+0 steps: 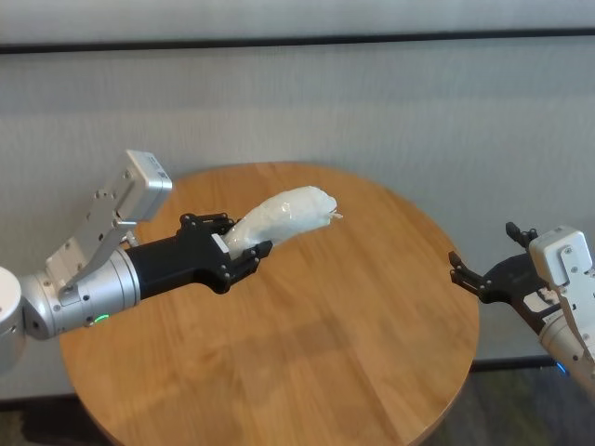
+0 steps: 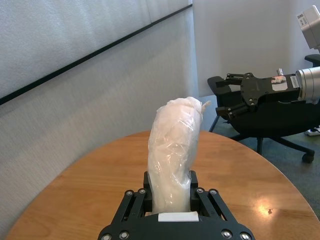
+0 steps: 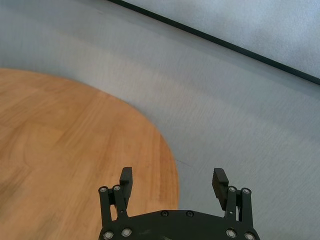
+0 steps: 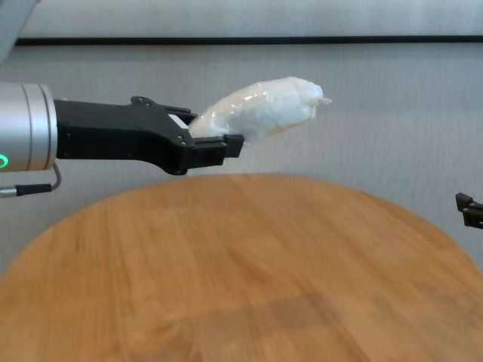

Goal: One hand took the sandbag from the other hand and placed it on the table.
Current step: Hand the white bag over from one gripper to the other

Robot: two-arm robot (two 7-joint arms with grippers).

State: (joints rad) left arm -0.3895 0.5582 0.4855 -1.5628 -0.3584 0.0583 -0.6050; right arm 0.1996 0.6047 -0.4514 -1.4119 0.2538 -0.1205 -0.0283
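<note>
**Head view: sandbag held aloft, right gripper waiting wide**

Head view has the left gripper (image 1: pixel 244 249) clamped on the lower end of the sandbag (image 1: pixel 284 216), with most of the bag sticking out beyond its fingertips, well above the table (image 1: pixel 372 372). Nothing supports that free length, and the twisted tip (image 4: pixel 323 99) points away from the holder.

And the right gripper (image 1: pixel 479 279) sits off past the table's rim, jaws spread wide and empty, well apart from the bag.

Now, the handling. That glossy wrap looks slippery, and the filling probably shifts under pressure, so expect a soft, sagging load with some weight to it. Best bet is a bite on the exposed middle, just beyond the holder's fingertips, not on the thin twisted end, which would likely slide out.

Room? Plenty. Open air lies between the two grippers, and the bare tabletop spreads broad beneath the holder for a set-down. The rim beside the right gripper is the only edge to mind.
</note>
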